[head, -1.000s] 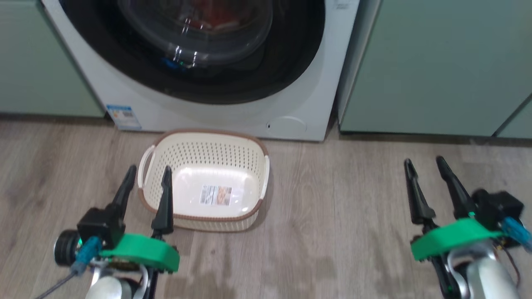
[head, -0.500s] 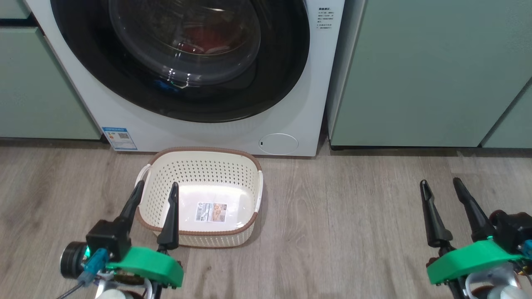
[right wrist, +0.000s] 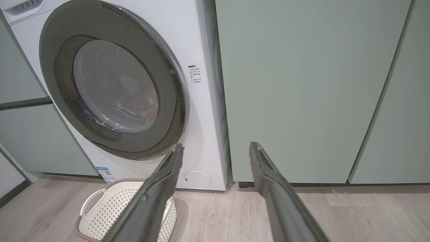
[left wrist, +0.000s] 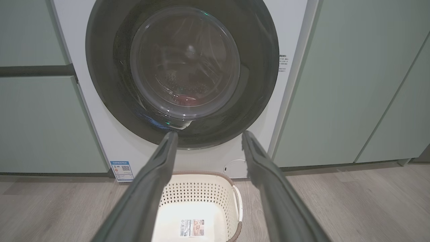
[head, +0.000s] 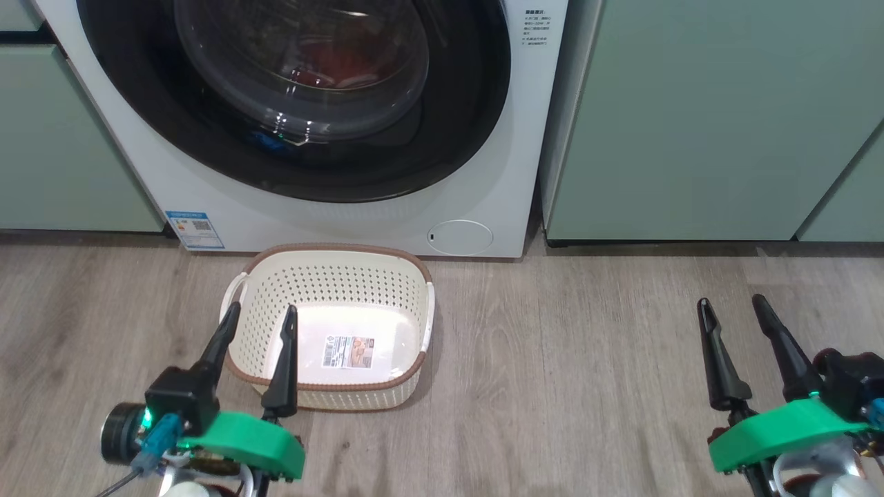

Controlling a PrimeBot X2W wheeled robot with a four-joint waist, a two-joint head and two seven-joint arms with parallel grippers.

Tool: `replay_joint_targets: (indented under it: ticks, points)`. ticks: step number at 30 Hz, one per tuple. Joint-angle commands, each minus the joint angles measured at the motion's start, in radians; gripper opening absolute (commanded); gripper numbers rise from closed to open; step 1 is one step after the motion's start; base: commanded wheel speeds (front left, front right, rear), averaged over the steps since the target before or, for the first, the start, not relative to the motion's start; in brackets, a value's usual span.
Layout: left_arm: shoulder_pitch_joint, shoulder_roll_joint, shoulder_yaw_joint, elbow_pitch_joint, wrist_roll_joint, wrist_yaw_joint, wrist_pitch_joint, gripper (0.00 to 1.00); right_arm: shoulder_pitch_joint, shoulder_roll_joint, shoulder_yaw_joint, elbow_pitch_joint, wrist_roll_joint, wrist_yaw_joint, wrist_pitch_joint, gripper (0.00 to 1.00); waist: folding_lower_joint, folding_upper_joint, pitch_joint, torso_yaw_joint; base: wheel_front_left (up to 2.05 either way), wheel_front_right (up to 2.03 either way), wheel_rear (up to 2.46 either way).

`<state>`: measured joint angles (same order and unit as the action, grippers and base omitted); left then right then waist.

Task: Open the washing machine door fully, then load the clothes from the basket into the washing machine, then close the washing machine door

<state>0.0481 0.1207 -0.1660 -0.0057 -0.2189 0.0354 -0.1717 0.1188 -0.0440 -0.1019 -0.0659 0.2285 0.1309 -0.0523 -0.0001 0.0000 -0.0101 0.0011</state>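
1. The washing machine (head: pixel 528 145) is a white front-loader and stands upright. It has a blue sticker (head: pixel 195 230) low on its left and a round flap (head: pixel 460 237) low on its right.
2. The washing machine door (head: pixel 298 69) is round, with a wide glossy black rim and a clear domed glass. It is closed, flat against the front.
3. The clothes (left wrist: pixel 185 99) show as a dim red patch behind the glass, inside the drum.
4. The basket (head: pixel 331 286) is cream, perforated and brown-rimmed. It stands upright and empty just before the machine, under the door, with a label on its base.
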Motion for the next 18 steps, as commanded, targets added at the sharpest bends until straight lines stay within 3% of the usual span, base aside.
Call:
replay_joint_targets:
  ticks: [1, 17, 18]
  points:
    - [-0.036, 0.014, 0.027, -0.028, 0.0, 0.006, -0.008, 1.0, -0.016, -0.006, 0.022, -0.038, 0.005, 0.0, 0.002, 1.0, 0.0001, 0.0, 0.0, 0.001, 0.0, 0.0, 0.0]
    - [-0.032, 0.019, 0.016, -0.022, 0.0, 0.02, -0.015, 1.0, -0.02, -0.006, 0.023, -0.033, 0.007, 0.0, 0.0, 1.0, 0.0001, 0.0, -0.002, 0.005, 0.0, 0.0, 0.0]
    - [0.0, 0.002, -0.015, 0.012, -0.001, 0.012, -0.006, 0.0, 0.0, 0.0, 0.001, 0.005, 0.002, 0.0, -0.001, 0.0, 0.0001, 0.0, -0.002, 0.005, 0.0, 0.0, 0.0]
